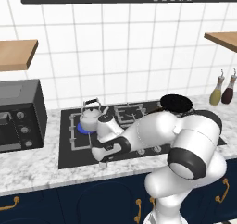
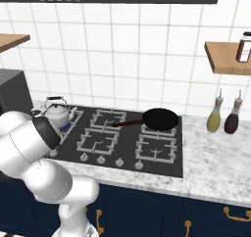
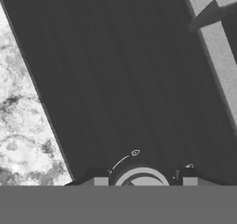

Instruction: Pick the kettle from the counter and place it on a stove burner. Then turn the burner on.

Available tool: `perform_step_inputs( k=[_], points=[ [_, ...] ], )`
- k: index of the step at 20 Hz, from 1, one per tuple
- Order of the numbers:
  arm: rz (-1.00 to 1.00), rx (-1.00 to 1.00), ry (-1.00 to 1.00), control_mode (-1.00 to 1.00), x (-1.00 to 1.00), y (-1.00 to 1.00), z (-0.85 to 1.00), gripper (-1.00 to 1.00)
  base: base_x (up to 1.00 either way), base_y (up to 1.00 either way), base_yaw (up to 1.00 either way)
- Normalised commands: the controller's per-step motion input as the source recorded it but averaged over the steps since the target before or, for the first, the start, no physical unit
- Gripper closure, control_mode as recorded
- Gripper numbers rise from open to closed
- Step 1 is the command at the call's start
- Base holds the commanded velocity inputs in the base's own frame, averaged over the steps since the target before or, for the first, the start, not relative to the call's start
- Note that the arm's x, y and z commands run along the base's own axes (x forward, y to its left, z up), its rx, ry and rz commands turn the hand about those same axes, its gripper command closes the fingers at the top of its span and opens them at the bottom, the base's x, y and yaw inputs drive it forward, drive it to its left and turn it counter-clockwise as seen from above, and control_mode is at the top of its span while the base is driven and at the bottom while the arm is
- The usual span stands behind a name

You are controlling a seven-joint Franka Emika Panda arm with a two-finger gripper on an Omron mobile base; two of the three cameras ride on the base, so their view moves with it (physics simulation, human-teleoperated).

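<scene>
The silvery-white kettle (image 1: 91, 116) (image 2: 58, 114) stands upright on the wide left stove burner (image 1: 75, 133), and a blue flame ring (image 1: 85, 127) shows under it. My gripper (image 1: 102, 161) (image 3: 144, 181) hangs low over the front strip of the black cooktop (image 3: 129, 79), well clear of the kettle. Its fingers stand apart on either side of a round grey knob (image 3: 140, 175), open. To one side of the hand lies the speckled counter (image 1: 28, 165) (image 3: 23, 126).
A black frying pan (image 1: 176, 102) (image 2: 159, 118) sits on the back right burner. Two bottles (image 1: 221, 91) (image 2: 223, 117) stand on the counter right of the cooktop. A dark microwave (image 1: 18, 116) stands at the left. Wooden shelves hang on both sides.
</scene>
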Motion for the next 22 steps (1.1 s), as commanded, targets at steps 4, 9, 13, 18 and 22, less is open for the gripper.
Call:
perform_step_inputs(
  k=[4,9,13,18,22],
  points=[
    [0.0,0.01,-0.15,-1.0,0.0,-0.01,0.39,-1.0,0.0,0.0,0.0],
    [0.0,0.04,-0.31,-1.0,0.0,-0.09,0.93,-1.0,0.0,0.0,0.0],
    [0.0,0.06,-0.41,-1.0,0.0,-0.17,1.0,-1.0,0.0,0.0,0.0],
    [0.0,0.09,-0.36,-1.0,0.0,-0.16,1.0,-1.0,0.0,0.0,0.0],
    [-0.01,0.15,-0.48,-1.0,-0.69,-0.68,0.94,-1.0,0.0,0.0,0.0]
  ],
)
